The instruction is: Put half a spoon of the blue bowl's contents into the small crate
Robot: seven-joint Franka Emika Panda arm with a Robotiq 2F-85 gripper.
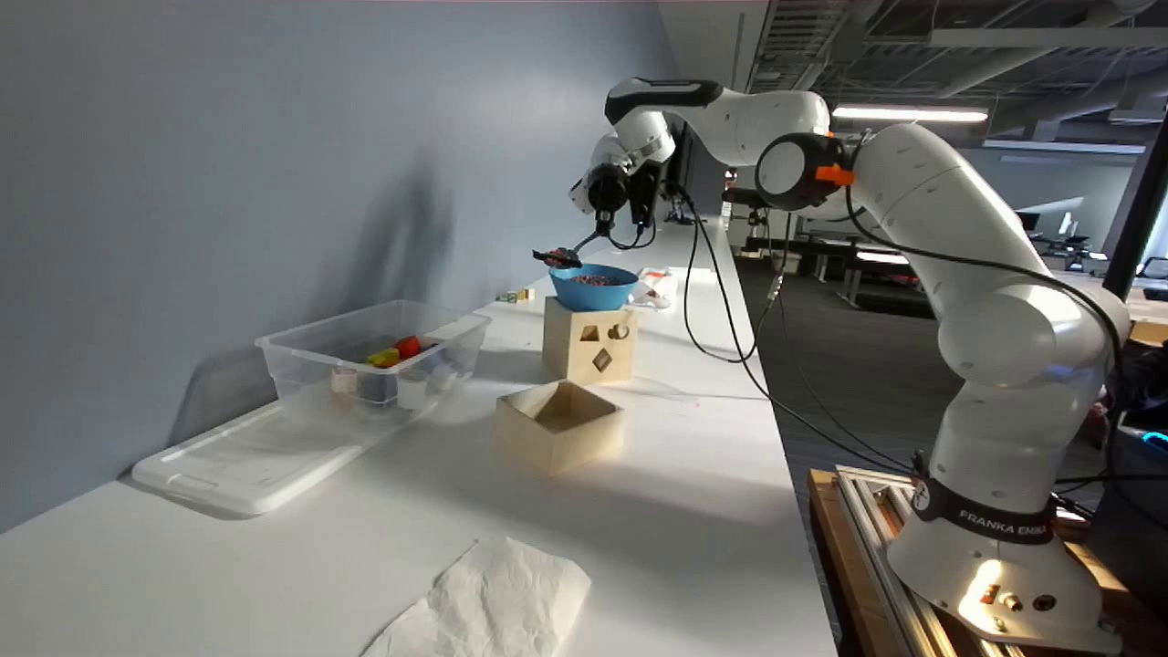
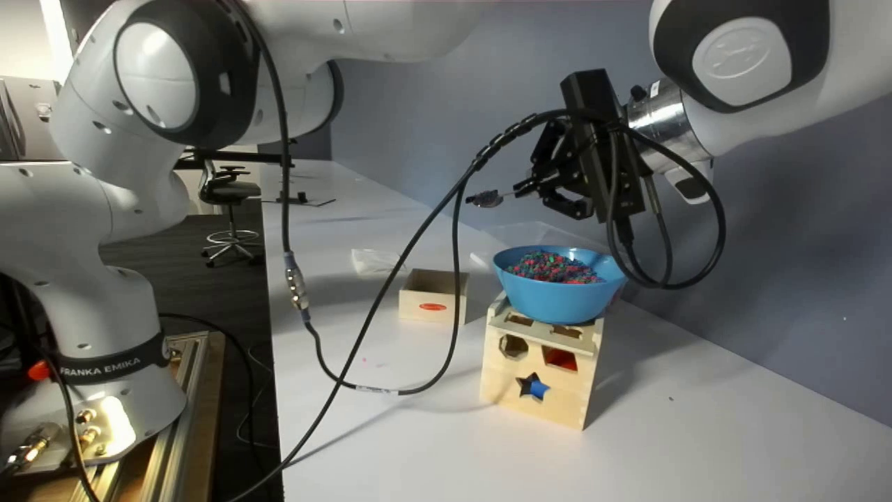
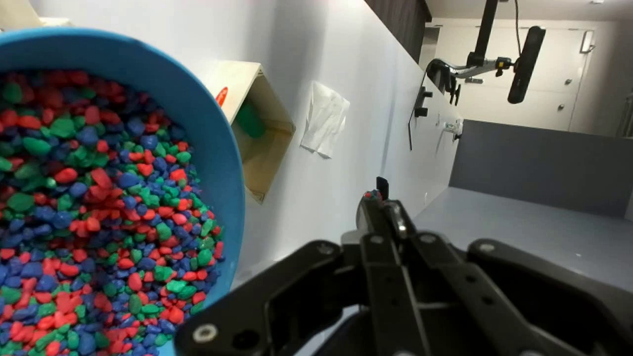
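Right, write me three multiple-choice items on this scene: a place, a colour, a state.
1. Where does the blue bowl stand?
A) Inside the clear tub
B) On a wooden box with cut-out shapes
C) On the white paper

2. What colours are the bits in the bowl?
A) Red, green and blue
B) Yellow and white
C) All black

3. How is the spoon?
A) Lying on the table
B) Sunk in the bowl
C) Raised, gripped by the jaws

1 B: both exterior views show the box beneath the bowl.
2 A: the wrist view shows those three colours mixed.
3 C: an exterior view shows it jutting from the jaws.
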